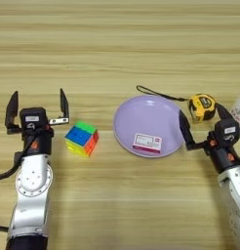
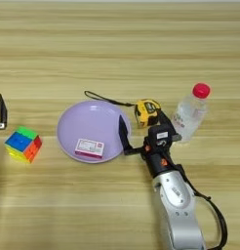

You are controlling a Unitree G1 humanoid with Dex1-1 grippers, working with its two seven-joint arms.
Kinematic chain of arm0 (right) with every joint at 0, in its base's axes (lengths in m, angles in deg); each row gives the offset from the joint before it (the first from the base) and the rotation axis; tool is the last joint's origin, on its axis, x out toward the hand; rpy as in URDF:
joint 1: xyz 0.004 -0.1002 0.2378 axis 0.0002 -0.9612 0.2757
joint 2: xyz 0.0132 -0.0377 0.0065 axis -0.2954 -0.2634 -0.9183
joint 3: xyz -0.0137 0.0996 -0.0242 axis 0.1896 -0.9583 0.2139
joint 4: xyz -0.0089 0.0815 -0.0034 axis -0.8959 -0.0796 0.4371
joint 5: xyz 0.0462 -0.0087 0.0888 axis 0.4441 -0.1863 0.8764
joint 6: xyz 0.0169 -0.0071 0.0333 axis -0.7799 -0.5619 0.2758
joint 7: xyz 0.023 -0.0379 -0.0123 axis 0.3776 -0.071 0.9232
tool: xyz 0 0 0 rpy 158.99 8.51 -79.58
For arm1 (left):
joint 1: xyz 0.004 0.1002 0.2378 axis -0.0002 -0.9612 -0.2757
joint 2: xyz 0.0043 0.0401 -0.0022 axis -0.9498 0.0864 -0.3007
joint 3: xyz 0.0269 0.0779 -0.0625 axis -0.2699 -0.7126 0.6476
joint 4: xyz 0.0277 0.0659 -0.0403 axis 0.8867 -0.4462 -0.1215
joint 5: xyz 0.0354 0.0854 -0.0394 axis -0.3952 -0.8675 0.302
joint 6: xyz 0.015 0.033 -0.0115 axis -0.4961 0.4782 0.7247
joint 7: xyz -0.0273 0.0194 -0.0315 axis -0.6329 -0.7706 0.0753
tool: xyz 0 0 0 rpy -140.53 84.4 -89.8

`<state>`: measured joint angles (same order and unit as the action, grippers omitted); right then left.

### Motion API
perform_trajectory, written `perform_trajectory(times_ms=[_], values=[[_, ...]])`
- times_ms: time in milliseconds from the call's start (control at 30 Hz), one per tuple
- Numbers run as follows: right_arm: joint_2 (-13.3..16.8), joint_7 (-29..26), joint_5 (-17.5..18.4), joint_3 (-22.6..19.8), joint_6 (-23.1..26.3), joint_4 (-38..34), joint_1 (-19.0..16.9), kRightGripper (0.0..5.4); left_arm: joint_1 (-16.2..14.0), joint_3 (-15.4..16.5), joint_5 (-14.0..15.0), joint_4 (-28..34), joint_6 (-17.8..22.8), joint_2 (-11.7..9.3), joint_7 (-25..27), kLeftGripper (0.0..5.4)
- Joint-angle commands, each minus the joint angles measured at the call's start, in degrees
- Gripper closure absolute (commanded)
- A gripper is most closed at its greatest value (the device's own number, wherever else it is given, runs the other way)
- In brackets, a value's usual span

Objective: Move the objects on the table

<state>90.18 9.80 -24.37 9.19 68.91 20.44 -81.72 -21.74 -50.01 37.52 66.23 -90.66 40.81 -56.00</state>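
The multicoloured puzzle cube (image 1: 82,138) lies on the wooden table (image 1: 117,44), left of centre. My left gripper (image 1: 38,108) stands open just left of and slightly behind the cube, not touching it. A clear plastic bottle with a red cap (image 2: 190,114) stands upright at the right. My right gripper (image 2: 140,121) is open between a purple plate and the bottle. Its fingertips reach to either side of a yellow tape measure (image 2: 147,112), and nothing is gripped.
The purple plate (image 2: 88,127) lies at the centre and holds a small white and red card (image 2: 90,148). The tape measure's black strap (image 2: 105,98) trails left behind the plate. Bare planks stretch across the far half of the table.
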Motion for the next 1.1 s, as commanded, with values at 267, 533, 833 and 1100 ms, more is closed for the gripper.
perform_trajectory(times_ms=[267, 533, 833, 1100], values=[[-0.33, 0.70, -0.33, -0.38, -0.10, 0.27, -0.12, 0.01, -0.61, -0.09, 0.74, -0.88, -0.27, -1.39, 2.63, 0.00], [-0.32, 0.59, -0.32, -0.22, -0.18, 0.55, 0.09, 0.01, -0.15, 0.25, 1.78, -2.06, 0.31, -1.16, 3.53, 0.00], [-0.49, 1.10, -0.45, -0.24, -0.16, 0.95, 0.33, 0.01, 0.24, 0.87, 2.50, -2.28, 0.38, -0.92, 3.42, 0.00], [1.17, -2.25, -1.27, 2.74, 1.04, 0.26, 2.71, 0.01, 0.63, 1.70, 2.73, -1.81, 0.41, -0.46, 2.08, 0.00]])
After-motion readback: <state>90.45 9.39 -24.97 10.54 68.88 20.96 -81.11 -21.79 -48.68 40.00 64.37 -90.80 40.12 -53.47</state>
